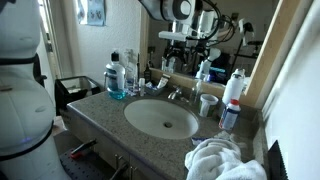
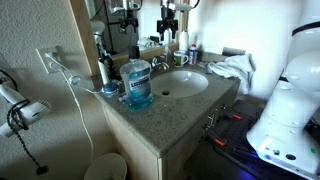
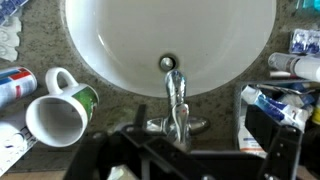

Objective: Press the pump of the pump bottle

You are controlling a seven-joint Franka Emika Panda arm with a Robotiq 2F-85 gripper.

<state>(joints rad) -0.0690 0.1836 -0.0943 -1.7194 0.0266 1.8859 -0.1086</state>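
Over the faucet (image 3: 176, 100) at the back of the sink (image 1: 160, 120), the arm (image 1: 178, 10) hangs with its jaws pointing down, clear of everything on the desk (image 1: 95, 115). From the wrist view the jaws stand apart, dark shapes at the lower edge on either side of the faucet, with nothing held between them.

The pump bottle (image 1: 229, 118) stands upright toward the right of the desk in an exterior view. It is to the left of the taller white bottle (image 1: 236, 88) and near the mug (image 1: 207, 103). Its pump (image 1: 229, 106) is too small to make out clearly. The jaws are well apart from it, higher up and nearer the mirror.

The wrist view shows the mug as white with a green side, its mouth open to the camera, left of the faucet. A wide clear bottle of blue liquid (image 2: 137, 83) stands at the opposite end of the desk. A crumpled white towel (image 1: 220, 160) lies at the desk's front edge, and a hair dryer (image 2: 20, 110) hangs on the wall beside the desk.
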